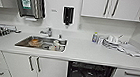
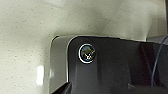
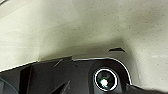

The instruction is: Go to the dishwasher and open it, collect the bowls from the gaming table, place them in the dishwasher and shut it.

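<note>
Since the head view faces the kitchen counter square on, stage is judged from that view.

Dishwasher (image 1: 89, 75): under the worktop, right of the sink cabinet; its bay reads as a dark opening with pale glints inside (racks, probably), no steel front or bar handle across it. Judged: door already down, opening step done.

Bowls: none identifiable as the bright task bowls. Something orange lies in the sink (image 1: 36, 42), too blurred to call a bowl. Nothing coloured made out inside the dishwasher bay.

Gaming table: cannot place it from this position.

Worktop (image 1: 84, 51): white; stack of white dishes (image 1: 112, 41) at right with a small bottle (image 1: 94, 37) beside it; these are not the task's things.

Wrist views: pale speckled floor (image 2: 22, 37) and the robot's own dark plate.

Fingers, left and right: cannot tell whether apart or together; no held object evident.

Done (judged): reached the dishwasher, opened it.

Left (judged): collecting the bowls, loading them, closing the door. Roughly an early stage.
</note>
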You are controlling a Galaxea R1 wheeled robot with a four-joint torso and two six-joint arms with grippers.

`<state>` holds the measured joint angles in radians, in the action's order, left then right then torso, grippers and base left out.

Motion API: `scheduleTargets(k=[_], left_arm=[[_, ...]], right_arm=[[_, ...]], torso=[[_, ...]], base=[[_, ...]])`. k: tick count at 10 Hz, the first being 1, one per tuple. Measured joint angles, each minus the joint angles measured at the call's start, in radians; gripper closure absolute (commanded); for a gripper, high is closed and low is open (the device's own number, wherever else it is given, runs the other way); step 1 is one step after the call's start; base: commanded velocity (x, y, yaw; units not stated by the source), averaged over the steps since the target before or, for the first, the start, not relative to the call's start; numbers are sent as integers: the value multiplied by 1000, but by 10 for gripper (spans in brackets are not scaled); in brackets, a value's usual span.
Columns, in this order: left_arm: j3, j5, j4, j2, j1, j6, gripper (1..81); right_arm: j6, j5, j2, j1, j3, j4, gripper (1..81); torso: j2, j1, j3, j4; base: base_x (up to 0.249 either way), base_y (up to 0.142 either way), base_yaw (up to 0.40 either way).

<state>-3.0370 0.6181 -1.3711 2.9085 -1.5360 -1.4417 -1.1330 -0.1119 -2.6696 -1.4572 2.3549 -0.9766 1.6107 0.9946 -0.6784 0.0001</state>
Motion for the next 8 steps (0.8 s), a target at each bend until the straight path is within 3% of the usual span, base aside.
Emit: scheduleTargets(k=[3, 8], left_arm=[[-1, -18, -1, 14, 4, -2, 10], [-3, -80, 30, 70, 10, -3, 10]], right_arm=[[0, -1, -60, -2, 96, -1, 10], [0, -5, -221, -1, 289, -5, 10]], torso=[[-20, -14, 0, 0], [-191, -124, 0, 0]], base=[[0, 0, 0], [0, 0, 0]])
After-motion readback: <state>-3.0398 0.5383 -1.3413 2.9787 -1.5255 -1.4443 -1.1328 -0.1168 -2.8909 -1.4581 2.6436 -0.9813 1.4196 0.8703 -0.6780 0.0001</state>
